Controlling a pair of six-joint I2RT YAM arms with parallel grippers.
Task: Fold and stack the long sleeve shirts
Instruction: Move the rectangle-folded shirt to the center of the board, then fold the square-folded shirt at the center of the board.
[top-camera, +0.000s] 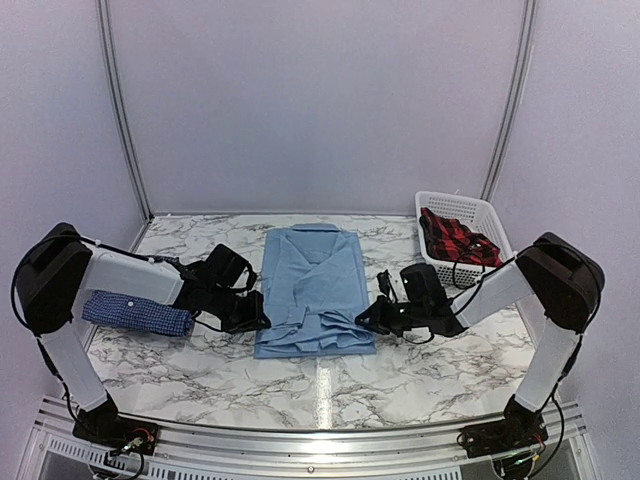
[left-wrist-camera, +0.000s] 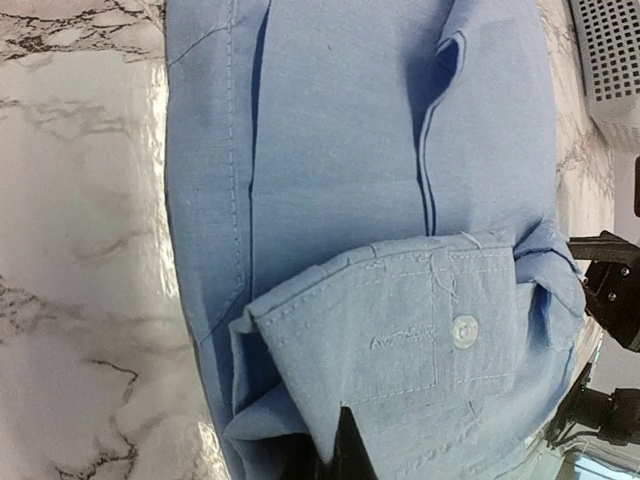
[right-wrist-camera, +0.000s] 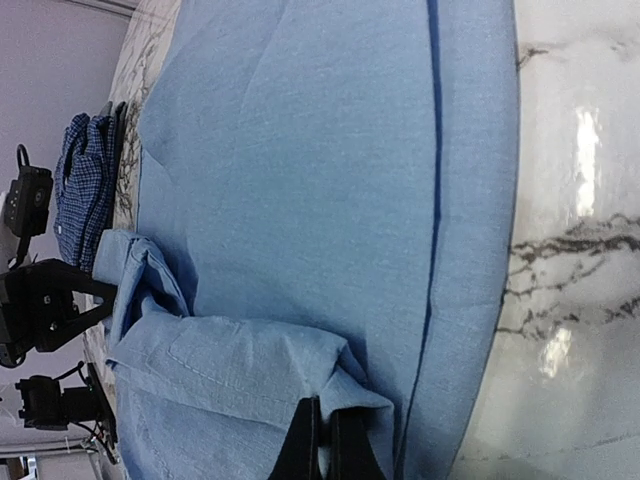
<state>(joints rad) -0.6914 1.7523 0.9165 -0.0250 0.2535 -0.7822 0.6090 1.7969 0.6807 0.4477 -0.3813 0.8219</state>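
Note:
The light blue long sleeve shirt (top-camera: 315, 275) lies flat mid-table, collar at the far end, sleeves folded in and its near hem bunched up. My left gripper (top-camera: 262, 322) is at the hem's left corner, shut on a fold of the cloth beside the buttoned cuff (left-wrist-camera: 345, 445). At the right corner my right gripper (top-camera: 362, 322) is also shut, a thin ridge of the same shirt (right-wrist-camera: 320, 150) pinched between its fingers (right-wrist-camera: 325, 430). The dark blue checked shirt (top-camera: 135, 312) lies folded at the left, partly under my left arm, and shows in the right wrist view (right-wrist-camera: 85, 180).
A white plastic basket (top-camera: 455, 205) stands at the back right holding a red plaid cloth (top-camera: 455, 240); its corner shows in the left wrist view (left-wrist-camera: 610, 60). The marble tabletop (top-camera: 400, 380) runs to a metal rail at the near edge. Walls close in the back and sides.

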